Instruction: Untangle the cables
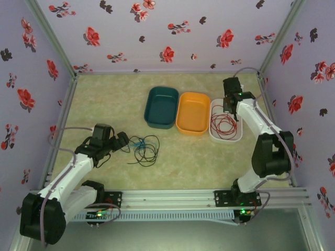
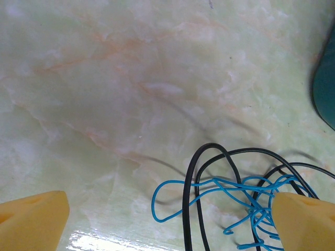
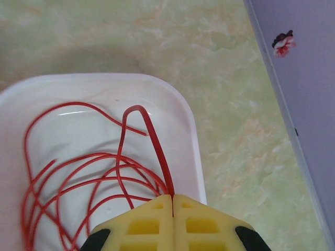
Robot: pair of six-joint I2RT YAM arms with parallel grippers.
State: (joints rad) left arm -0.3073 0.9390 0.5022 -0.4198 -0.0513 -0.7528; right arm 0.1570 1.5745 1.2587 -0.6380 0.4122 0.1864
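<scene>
A red cable [image 1: 224,124] lies coiled in the white tray [image 1: 238,137] at the right. My right gripper [image 3: 172,197] hangs over that tray's far right side, shut on a strand of the red cable [image 3: 157,146] that rises from the coil into the closed yellow fingertips. A black cable [image 2: 194,172] and a blue cable [image 2: 209,188] lie tangled together on the table [image 1: 145,148]. My left gripper [image 2: 170,209] stands wide open just left of and above this tangle, its yellow fingers [image 2: 36,219] far apart with nothing held.
A dark teal tray [image 1: 162,107] and an orange tray [image 1: 193,112] sit side by side left of the white tray, both without cables. The teal tray's edge [image 2: 325,94] is at the right in the left wrist view. Flowered walls enclose the table.
</scene>
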